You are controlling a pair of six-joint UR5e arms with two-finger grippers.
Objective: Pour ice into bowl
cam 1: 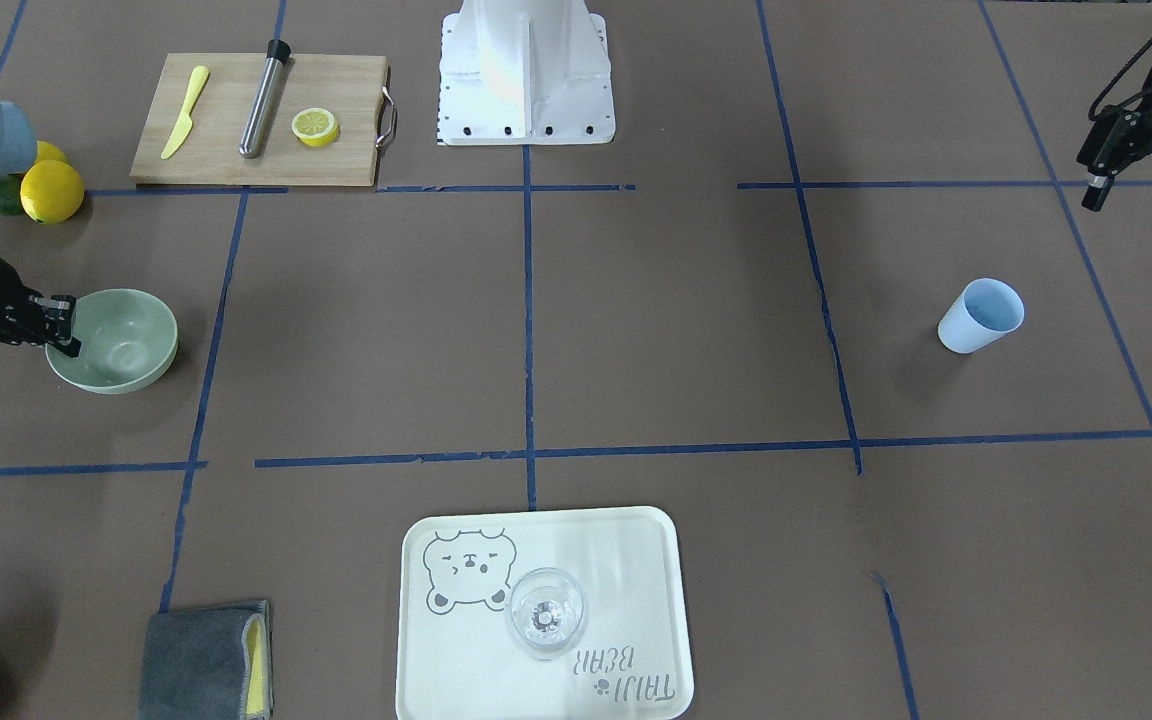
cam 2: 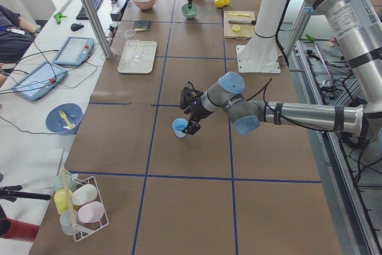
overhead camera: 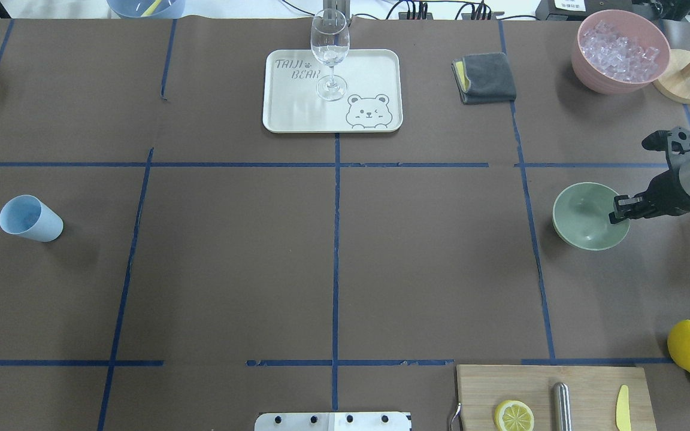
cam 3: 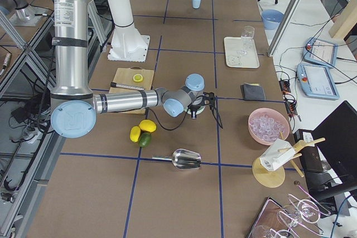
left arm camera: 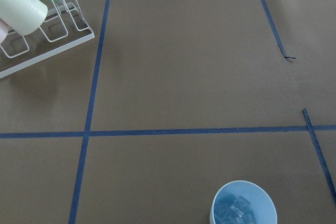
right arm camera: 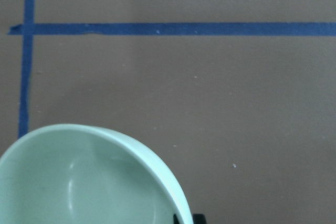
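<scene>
left gripper [cam 1: 1136, 195] wide, empty | ice [left arm camera: 237, 212] loose in blue cup [cam 1: 981, 315] just below it, not touching | we judge cup light, smooth, tapered, cubes slippery: take mid-wall from side | right gripper [overhead camera: 615, 216] narrow, pinching bowl [overhead camera: 581, 216] rim nearest it

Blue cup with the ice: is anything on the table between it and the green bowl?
No. Between the cup and the bowl lies only bare table with blue tape lines; the tray and glass stand aside.
</scene>
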